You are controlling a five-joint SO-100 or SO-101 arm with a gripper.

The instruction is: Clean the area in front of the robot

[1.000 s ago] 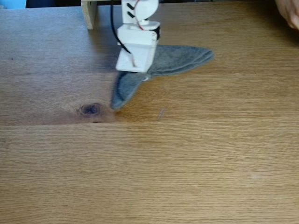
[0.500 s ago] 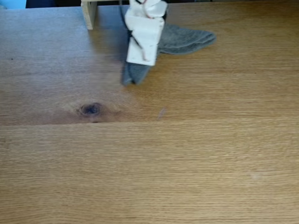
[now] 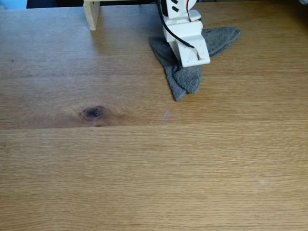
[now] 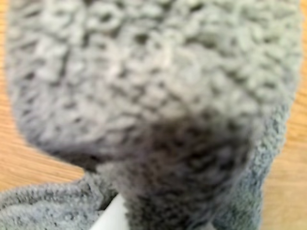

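White robot arm (image 3: 185, 36) sits at top centre of the oak tabletop (image 3: 154, 173) in the fixed view, on a grey cloth (image 3: 185, 79) – gripper (image 3: 188, 67) hidden, can't tell if clenched. Wrist view: cloth (image 4: 153, 96) fills frame, blurry. Wooden post (image 3: 91, 13) top left – dark knot (image 3: 94, 112) well apart from cloth.

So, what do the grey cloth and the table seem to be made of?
The grey cloth looks like terry fabric, soft and matte: the wrist view shows small loops of pile. The table looks like light-brown wood with a low sheen: straight grain, a plank seam and a dark knot; solid or veneer, I cannot tell.
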